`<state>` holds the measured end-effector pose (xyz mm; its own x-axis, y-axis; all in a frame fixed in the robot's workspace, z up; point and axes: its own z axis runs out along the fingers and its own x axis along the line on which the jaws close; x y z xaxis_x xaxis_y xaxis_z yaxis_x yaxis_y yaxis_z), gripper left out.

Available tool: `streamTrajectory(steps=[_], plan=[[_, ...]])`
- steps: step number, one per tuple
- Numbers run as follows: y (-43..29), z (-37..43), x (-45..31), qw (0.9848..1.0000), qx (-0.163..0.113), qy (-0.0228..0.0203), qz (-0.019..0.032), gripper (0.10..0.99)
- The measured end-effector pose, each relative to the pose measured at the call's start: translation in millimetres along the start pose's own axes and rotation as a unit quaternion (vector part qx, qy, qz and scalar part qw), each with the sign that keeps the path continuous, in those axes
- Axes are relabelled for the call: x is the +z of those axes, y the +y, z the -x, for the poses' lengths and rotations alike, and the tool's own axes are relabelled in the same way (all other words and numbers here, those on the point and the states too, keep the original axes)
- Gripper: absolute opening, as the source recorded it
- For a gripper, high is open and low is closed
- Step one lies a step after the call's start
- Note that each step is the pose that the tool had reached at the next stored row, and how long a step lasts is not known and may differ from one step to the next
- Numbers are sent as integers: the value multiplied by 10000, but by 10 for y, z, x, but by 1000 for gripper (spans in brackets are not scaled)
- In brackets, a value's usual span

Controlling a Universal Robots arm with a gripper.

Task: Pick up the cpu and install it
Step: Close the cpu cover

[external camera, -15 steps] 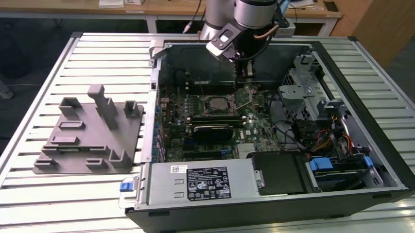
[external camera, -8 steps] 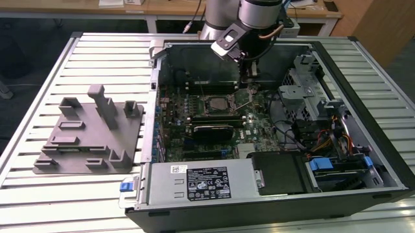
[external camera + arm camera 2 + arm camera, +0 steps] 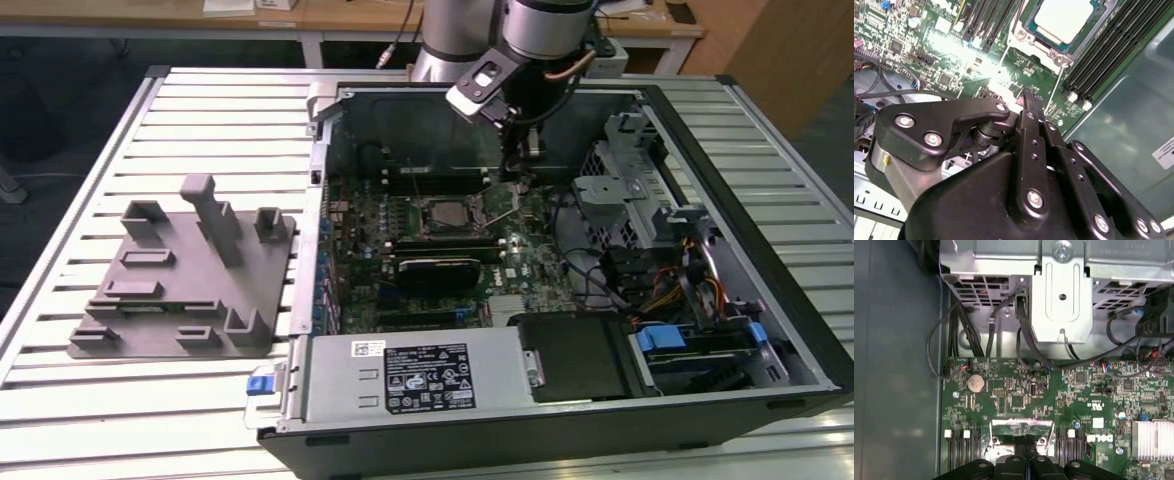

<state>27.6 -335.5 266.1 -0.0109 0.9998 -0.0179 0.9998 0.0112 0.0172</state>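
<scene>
A single black two-fingered gripper (image 3: 1030, 95) on one grey robot arm (image 3: 461, 40) reaches into an open black computer case (image 3: 561, 440). Its fingers (image 3: 1029, 112) are pressed together with no gap between them and nothing held. The tips hang just above the green motherboard (image 3: 1064, 390), beside a thin metal lever (image 3: 1054, 97); whether they touch it cannot be told.

The cpu (image 3: 1061, 20), a flat square chip with a silver metal top, lies seated in the one metal-framed socket (image 3: 1026, 37) on the board, near the fingertips but apart from them. In the exterior view it sits at the middle of the board (image 3: 447, 213). Black memory slots (image 3: 1109, 55) run along both sides of the socket.

The case also holds one labelled silver power supply box (image 3: 414, 375), a silver metal drive cage (image 3: 1061, 300), one round coin battery (image 3: 975, 383), one finned silver heat sink (image 3: 1154, 440) and bundles of black cables (image 3: 1004, 325).

One grey plastic tray with upright pegs (image 3: 160, 320) rests on the white slatted table (image 3: 80, 420), to the exterior view's left of the case.
</scene>
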Motion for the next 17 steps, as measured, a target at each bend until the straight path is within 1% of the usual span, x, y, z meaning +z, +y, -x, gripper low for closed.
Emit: streamTrajectory(steps=[4,10,17], plan=[[70,1,1,10000,0,0,0,106],[206,2,8,10000,0,0,-1,106],[338,2,95,10000,0,0,-8,106]])
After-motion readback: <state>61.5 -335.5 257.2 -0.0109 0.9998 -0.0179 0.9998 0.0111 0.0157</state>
